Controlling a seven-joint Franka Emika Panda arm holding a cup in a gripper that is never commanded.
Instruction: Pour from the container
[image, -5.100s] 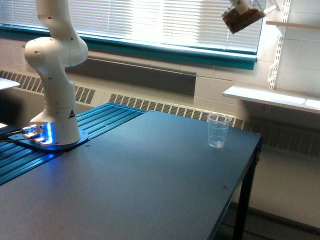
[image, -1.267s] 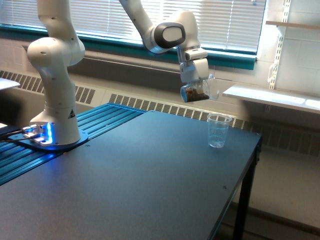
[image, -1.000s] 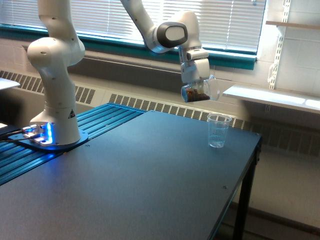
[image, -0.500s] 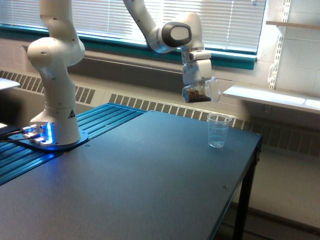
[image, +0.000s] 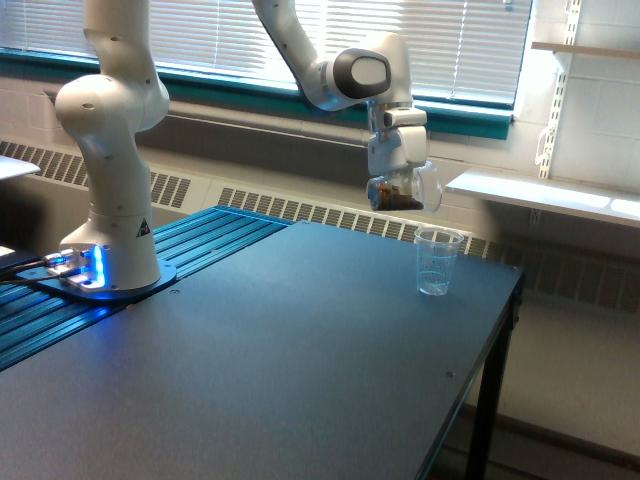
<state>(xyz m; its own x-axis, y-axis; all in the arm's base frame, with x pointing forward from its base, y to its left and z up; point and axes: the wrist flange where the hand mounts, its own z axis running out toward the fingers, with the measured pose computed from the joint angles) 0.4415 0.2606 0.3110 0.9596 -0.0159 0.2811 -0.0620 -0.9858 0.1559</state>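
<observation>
My gripper (image: 399, 172) hangs over the far right part of the dark table (image: 280, 350), shut on the container (image: 404, 193), a small clear rounded vessel with brown granular bits inside. The container lies tilted on its side, its mouth turned toward the exterior view's right. It hovers above and slightly left of a taller clear tapered cup (image: 437, 261) with printed markings, which stands upright on the table near the far right corner. No granules show falling.
The arm's white base (image: 110, 150) stands at the exterior view's left on blue ribbed rails (image: 190, 245). A window with blinds runs behind. White shelves (image: 545, 195) hang on the wall at the right, just beyond the table's right edge (image: 495, 350).
The gripper came down from the upper right corner to a height above the cup's top. Over the last second it has drifted right with the container, closer to above the cup.
</observation>
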